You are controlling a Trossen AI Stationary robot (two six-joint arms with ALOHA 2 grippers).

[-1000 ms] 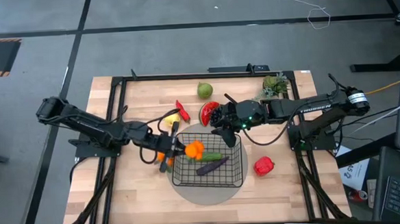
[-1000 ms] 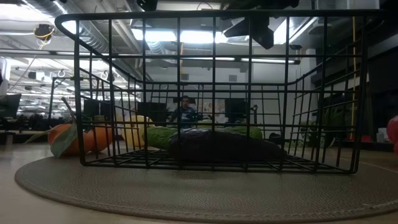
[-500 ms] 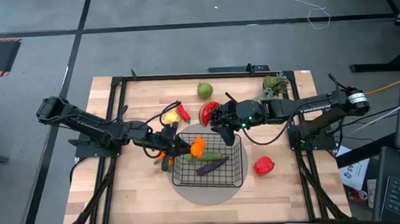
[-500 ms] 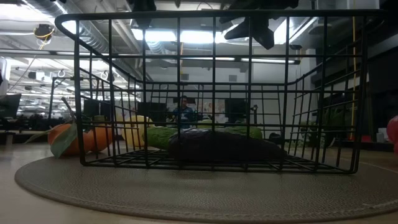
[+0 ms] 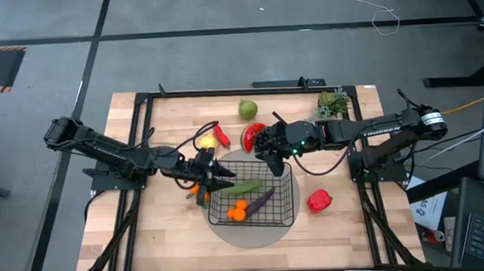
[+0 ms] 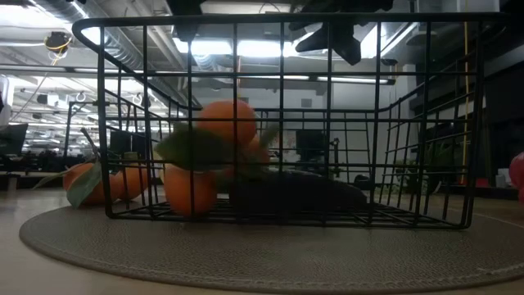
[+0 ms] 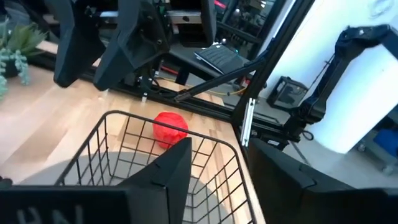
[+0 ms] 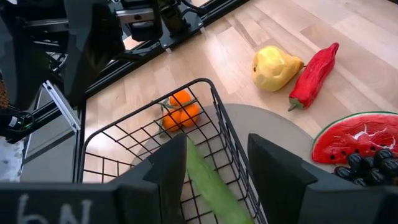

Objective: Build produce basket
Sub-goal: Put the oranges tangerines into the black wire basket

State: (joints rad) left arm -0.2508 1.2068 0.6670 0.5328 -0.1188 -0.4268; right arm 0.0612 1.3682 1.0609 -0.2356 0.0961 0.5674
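The black wire basket (image 5: pixel 254 198) stands on a round grey mat (image 5: pixel 222 228). In it lie a cucumber (image 5: pixel 243 188), a purple eggplant (image 5: pixel 259 201) and a leafy cluster of oranges (image 5: pixel 240 210), which the low view shows blurred (image 6: pixel 211 154) inside the mesh. My left gripper (image 5: pixel 220 176) hangs open over the basket's left rim, with nothing between its fingers. My right gripper (image 5: pixel 267 156) stands open above the basket's far right corner, also holding nothing. A second orange cluster (image 5: pixel 197 189) lies on the table left of the basket.
Behind the basket lie a round green fruit (image 5: pixel 207 142), a red chili (image 5: pixel 221 135), a pear (image 5: pixel 248 109) and a watermelon slice (image 5: pixel 253 136) with dark grapes (image 5: pixel 264 139). A red pepper (image 5: pixel 318 200) sits right of the basket, a green leafy sprig (image 5: pixel 333 103) at the far right.
My left gripper has carried the orange cluster a little toward the table's right, over the basket's left rim, then opened and let it go. The oranges have dropped into the basket and now lie beside the eggplant.
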